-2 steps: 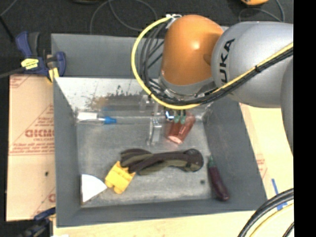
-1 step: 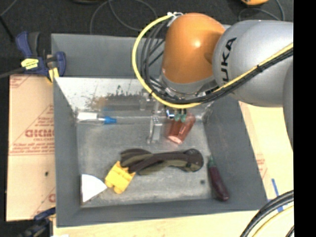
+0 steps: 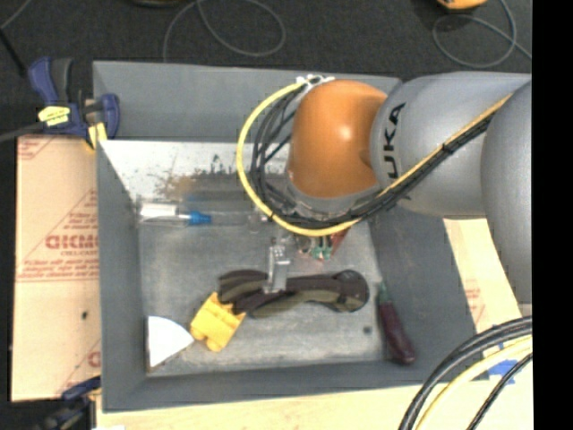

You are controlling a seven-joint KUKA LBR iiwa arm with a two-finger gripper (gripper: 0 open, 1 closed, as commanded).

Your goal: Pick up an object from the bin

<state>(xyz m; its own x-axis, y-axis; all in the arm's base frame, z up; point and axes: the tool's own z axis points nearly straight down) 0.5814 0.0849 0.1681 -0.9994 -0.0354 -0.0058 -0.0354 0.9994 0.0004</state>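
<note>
Camera view: gripper (image 3: 277,278) down at the dark curved tool (image 3: 313,294), near-centre (clenched or released, cannot tell); next probably 1 clean lift.

This looks like a robot lab: a big grey robot arm (image 3: 466,141) with looped cables (image 3: 253,155) hangs over a metal bin (image 3: 116,285).

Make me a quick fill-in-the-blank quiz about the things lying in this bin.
1. The block beside the dark curved tool is ____.
2. The clear tube by the bin's far wall has a ____ tip.
3. In the view, the white piece lies ____ of the block.
4. The dark red stick lies by the ____ wall.
Missing: yellow; blue; left; right.
</note>
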